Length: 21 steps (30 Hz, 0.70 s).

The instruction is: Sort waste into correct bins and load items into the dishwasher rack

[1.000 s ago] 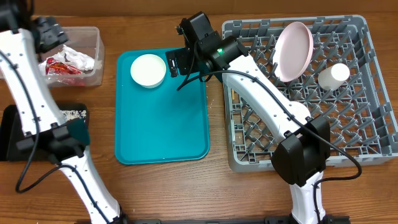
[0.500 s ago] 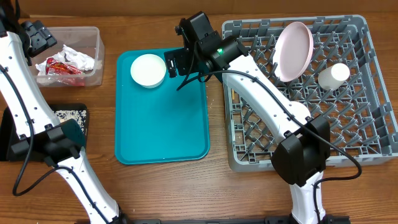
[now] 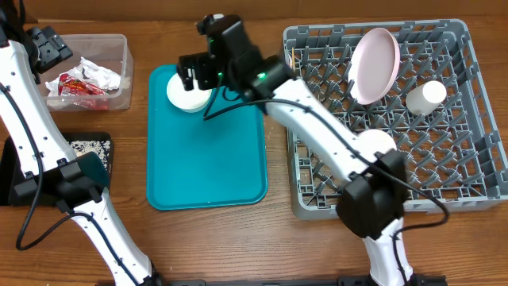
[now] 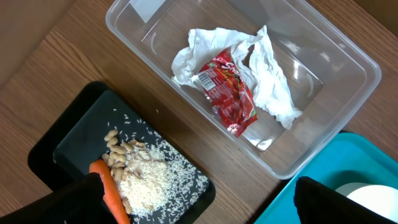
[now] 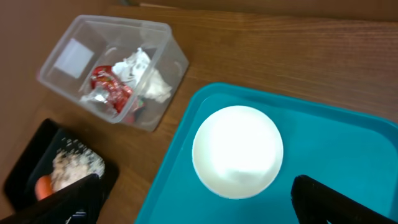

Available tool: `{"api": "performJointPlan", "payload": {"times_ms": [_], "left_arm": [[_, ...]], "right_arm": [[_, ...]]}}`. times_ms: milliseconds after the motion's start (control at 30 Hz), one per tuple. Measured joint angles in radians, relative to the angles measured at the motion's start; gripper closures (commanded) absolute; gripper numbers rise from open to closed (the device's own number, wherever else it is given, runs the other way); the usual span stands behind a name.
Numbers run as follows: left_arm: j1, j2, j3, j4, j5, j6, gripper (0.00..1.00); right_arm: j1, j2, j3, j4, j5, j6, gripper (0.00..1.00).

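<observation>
- White bowl point(image 5: 237, 151) sits upright in the far left corner of the teal tray point(image 3: 206, 171), mid-worktop point(image 3: 222, 238).
- Right gripper point(image 3: 196, 79) hovers over it, fingers spread wide, holding nothing.
- Left gripper point(image 4: 196, 202) hangs spread and empty above the clear tub point(image 4: 351, 87) and black tray point(image 4: 71, 140) on the left.
- Red wrapper point(image 4: 229, 93) and napkin point(image 4: 273, 87) lie in the tub; carrot point(image 4: 112, 194) and grainy scraps point(image 4: 146, 186) lie in the black tray.
- Pink plate point(image 3: 375, 63) stands on edge in the rack point(image 3: 476, 171) on the right, with a cup point(image 3: 426, 95) beside it.

White arm links point(image 3: 317, 119), black joints point(image 3: 379, 202), black cables point(image 3: 24, 225), green light point(image 3: 259, 77); right end effector point(image 3: 196, 78) black.
</observation>
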Motion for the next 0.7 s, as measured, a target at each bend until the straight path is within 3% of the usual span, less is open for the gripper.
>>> {"api": "performJointPlan", "payload": {"times_ms": [300,567,700], "left_arm": [[0.0,0.0,0.0,0.0,0.0,0.0,0.0],[0.0,0.0,0.0,0.0,0.0,0.0,0.0],[0.0,0.0,0.0,0.0,0.0,0.0,0.0]], "right_arm": [[0.008,0.249,0.005,0.063,0.09,0.079,0.18],[0.007,0.291,0.005,0.068,0.132,0.124,0.32],[0.007,0.3,0.005,0.066,0.141,0.137,0.49]]}}
